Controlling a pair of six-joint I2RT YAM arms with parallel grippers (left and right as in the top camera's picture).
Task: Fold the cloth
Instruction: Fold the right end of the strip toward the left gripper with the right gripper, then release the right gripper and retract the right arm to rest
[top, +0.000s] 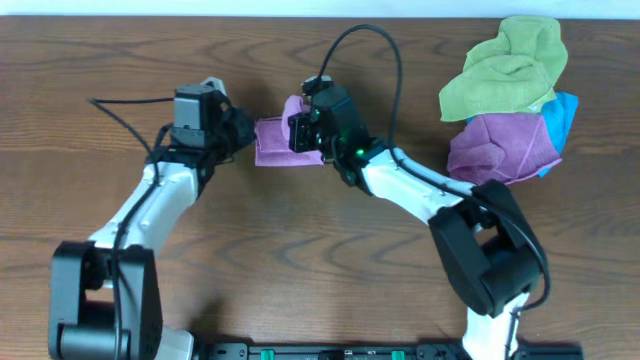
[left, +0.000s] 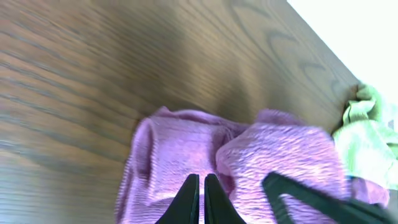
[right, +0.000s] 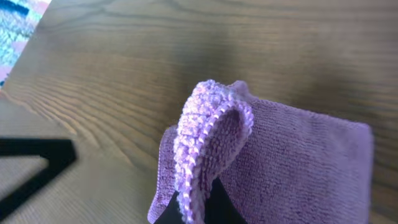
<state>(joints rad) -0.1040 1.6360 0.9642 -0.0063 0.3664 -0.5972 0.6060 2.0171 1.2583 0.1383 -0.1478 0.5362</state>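
A small purple cloth (top: 272, 142) lies on the wooden table between my two grippers, partly folded. My left gripper (top: 243, 135) is at its left edge; in the left wrist view its jaws (left: 201, 185) are closed, with no cloth between the tips. My right gripper (top: 303, 133) is at the cloth's right edge. In the right wrist view it (right: 198, 208) is shut on a fold of the cloth (right: 211, 124) that is lifted into a loop, while the rest lies flat (right: 305, 168).
A pile of other cloths sits at the back right: green (top: 508, 62) on top, purple (top: 503, 148) below, blue (top: 561, 115) beside. The green one also shows in the left wrist view (left: 368, 134). Cables run over the table near both arms.
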